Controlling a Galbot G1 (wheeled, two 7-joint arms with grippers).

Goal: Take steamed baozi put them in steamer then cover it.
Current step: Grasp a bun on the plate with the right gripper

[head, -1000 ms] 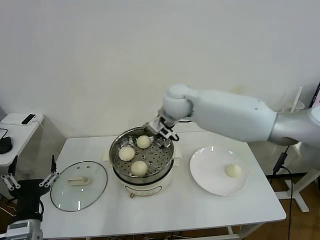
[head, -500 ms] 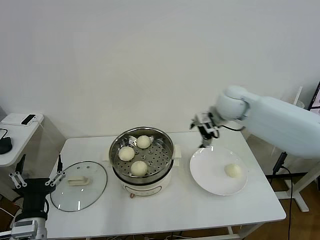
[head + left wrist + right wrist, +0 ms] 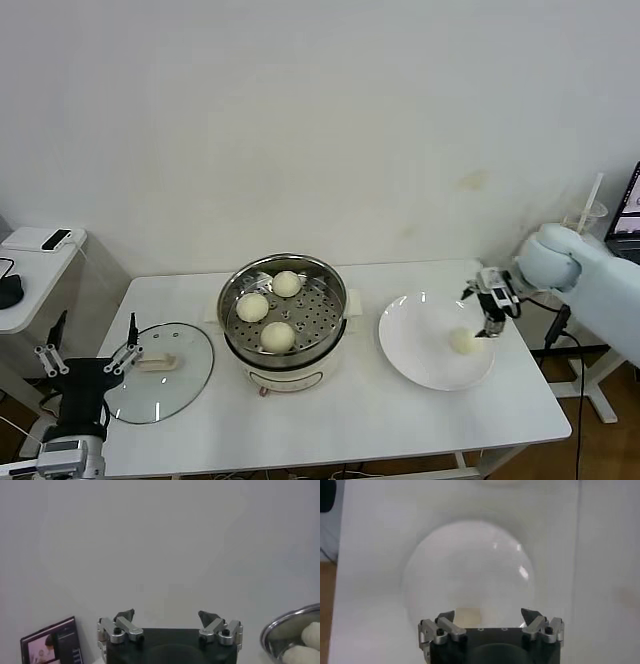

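Three steamed baozi point(image 3: 266, 309) sit in the steamer point(image 3: 285, 312) mid-tabletop point(image 3: 330, 420); the fourth point(image 3: 462, 341) waits on the white plate point(image 3: 420, 350) at its 3 o'clock. The right gripper point(image 3: 487, 311) hangs above that bun, fingers spread wide and empty, apparently to collect it. The cover point(image 3: 158, 370) lies at 9 o'clock beside the left gripper point(image 3: 87, 362), also open.

Four steamed baozi point(image 3: 286, 284), one steamer point(image 3: 285, 345), one cover point(image 3: 160, 370), one plate point(image 3: 415, 350), two grippers

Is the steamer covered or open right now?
Open. The steamer shows three baozi on its tray, and the cover lies flat on the table beside it.
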